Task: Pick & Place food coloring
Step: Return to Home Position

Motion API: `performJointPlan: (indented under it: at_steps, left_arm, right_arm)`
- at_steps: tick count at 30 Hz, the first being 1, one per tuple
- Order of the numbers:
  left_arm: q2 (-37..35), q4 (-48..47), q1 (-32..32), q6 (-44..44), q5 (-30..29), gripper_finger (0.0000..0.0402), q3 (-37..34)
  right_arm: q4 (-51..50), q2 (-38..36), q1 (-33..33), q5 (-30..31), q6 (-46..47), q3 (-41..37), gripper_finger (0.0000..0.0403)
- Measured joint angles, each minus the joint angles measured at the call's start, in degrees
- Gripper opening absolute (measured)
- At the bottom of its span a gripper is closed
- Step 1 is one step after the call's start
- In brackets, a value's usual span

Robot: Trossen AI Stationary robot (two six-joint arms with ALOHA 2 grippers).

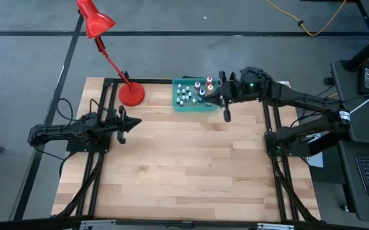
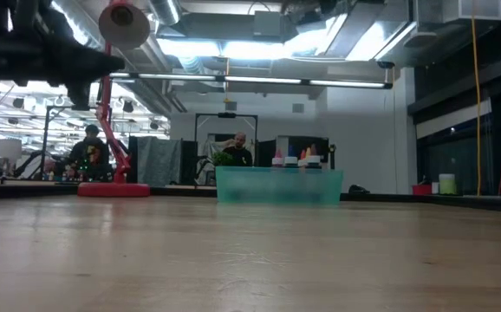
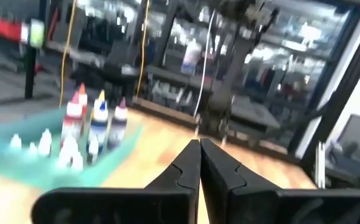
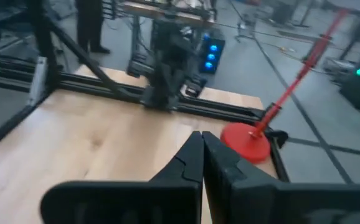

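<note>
1. Hovering over the left side of the wooden table [image 1: 184,166], the left gripper [image 1: 137,121] points toward the table's middle. The left wrist view shows its fingers pressed together with nothing between them.
2. The red desk lamp [image 1: 132,94] stands at the table's far edge, just beyond that gripper. Its stem leans away to a shade that hangs off the table.
3. The teal tray [image 1: 179,105] sits just right of the lamp's base, at the same far edge. The food coloring [image 1: 193,94] is all inside it. The small whitish bottles are grouped in the tray's left half, and the taller coloured ones are gathered toward its right end. In the low view their caps poke up above the tray's rim.
4. The right gripper [image 4: 201,135] hangs above the table near the tray's right end, aimed across the wood toward the left arm. Its fingers are pinched closed and empty. Its arm reaches in from the table's right side.
</note>
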Motion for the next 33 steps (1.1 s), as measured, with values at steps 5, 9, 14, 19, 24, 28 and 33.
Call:
performJointPlan:
  at_steps: [5,9,14,19,24,28,33]
  left_arm:
    - [0.0,-5.2,-0.1,-2.6,3.8,0.0012,0.0]
    - [0.2,-5.2,-0.1,-2.1,6.3,0.0009,0.0]
    - [0.2,-5.3,-0.1,-7.2,6.3,0.0006,0.0]
    - [0.2,-5.1,-0.1,-6.4,6.3,0.0010,0.0]
    - [0.2,-5.1,-0.1,-6.7,6.3,0.0009,0.0]
    - [0.2,-5.1,-0.1,-6.7,6.3,0.0006,0.0]
    - [0.2,-5.1,-0.1,-6.8,6.3,0.0010,0.0]
  right_arm:
    - [8.7,-0.6,1.3,-5.1,1.7,-5.0,0.0003]
    - [27.5,-3.0,2.2,-8.0,7.2,-17.4,0.0004]
    - [46.2,-11.3,4.9,-5.6,17.1,-35.0,0.0003]
    - [49.6,-27.5,10.6,4.1,18.0,-48.0,0.0002]
    - [51.2,-43.2,12.8,5.4,18.7,-58.1,0.0002]
    - [50.9,-54.3,12.7,5.7,18.3,-65.4,0.0002]
    - [43.1,-66.4,12.9,7.0,18.5,-69.2,0.0002]
